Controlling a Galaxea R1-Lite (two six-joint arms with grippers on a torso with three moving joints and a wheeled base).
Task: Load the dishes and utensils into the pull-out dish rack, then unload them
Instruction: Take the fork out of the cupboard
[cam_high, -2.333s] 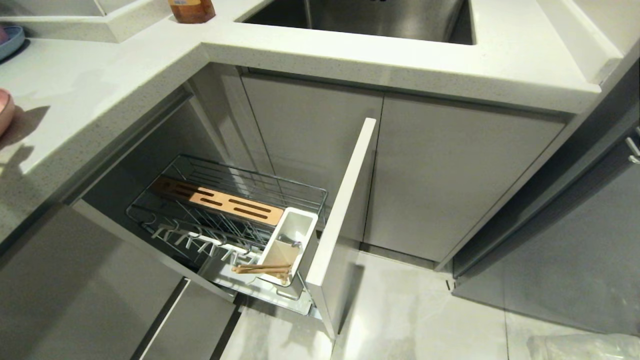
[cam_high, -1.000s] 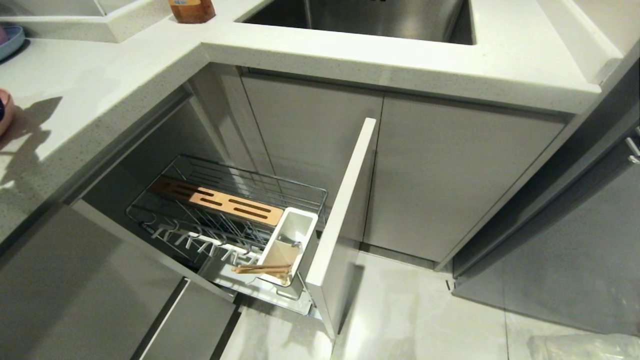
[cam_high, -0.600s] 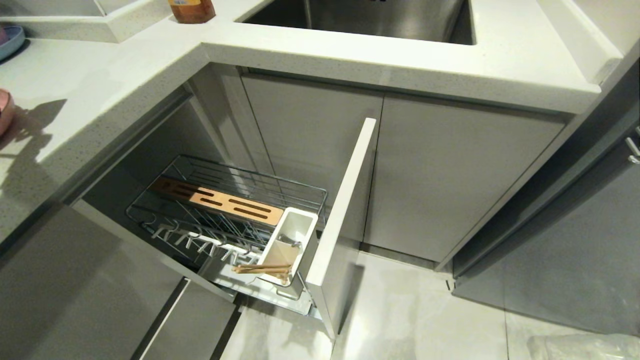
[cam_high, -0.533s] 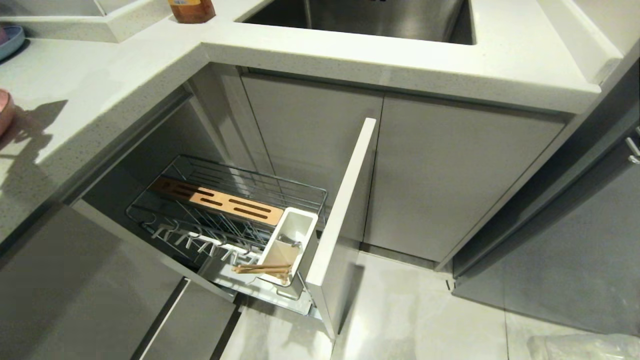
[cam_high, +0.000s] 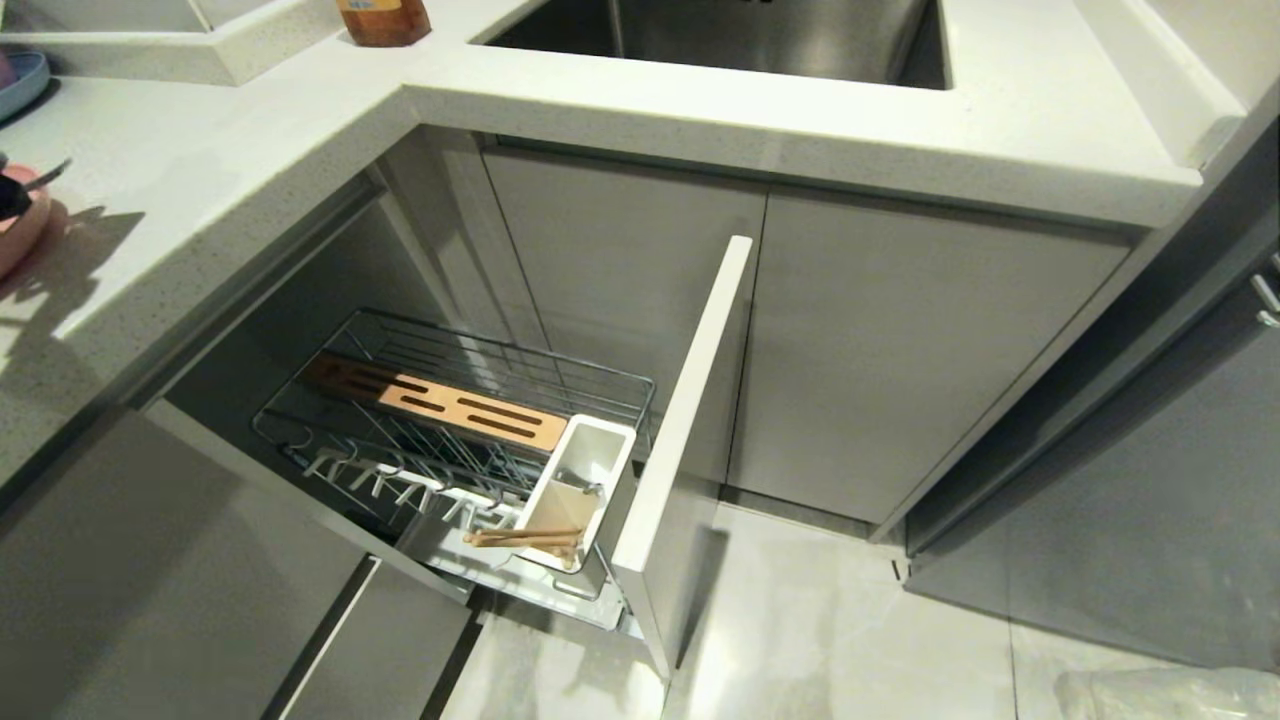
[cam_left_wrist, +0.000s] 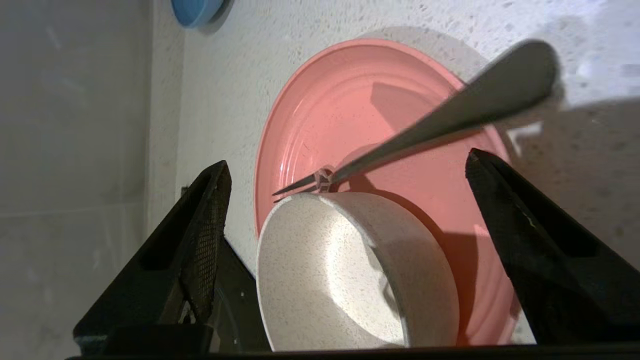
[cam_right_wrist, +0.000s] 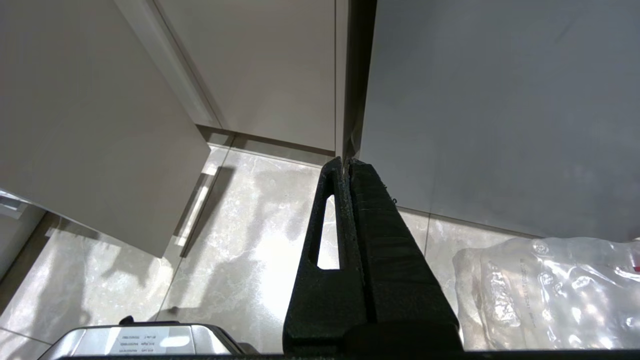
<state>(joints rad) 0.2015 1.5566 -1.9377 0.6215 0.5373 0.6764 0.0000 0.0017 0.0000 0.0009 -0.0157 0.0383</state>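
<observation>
My left claw (cam_left_wrist: 345, 165) stands wide open over the small white bowl (cam_left_wrist: 350, 280) on the flat pink plate (cam_left_wrist: 380, 115); the slim metal fork (cam_left_wrist: 450, 115) leans on the bowl. My right claw (cam_right_wrist: 346, 167) is closed.

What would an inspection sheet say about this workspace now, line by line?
Surface: white speckled counter.
Job's things: white bowl on pink plate, fork propped on bowl rim; chopsticks in utensil box of the pulled-out rack.
Clutter: amber bottle, blue plate.
Grippers: left pincer open over the bowl; right pincer shut, above the floor.
Cables: nothing seen.
Surroundings: sink, grey cabinets, plastic bag.
</observation>
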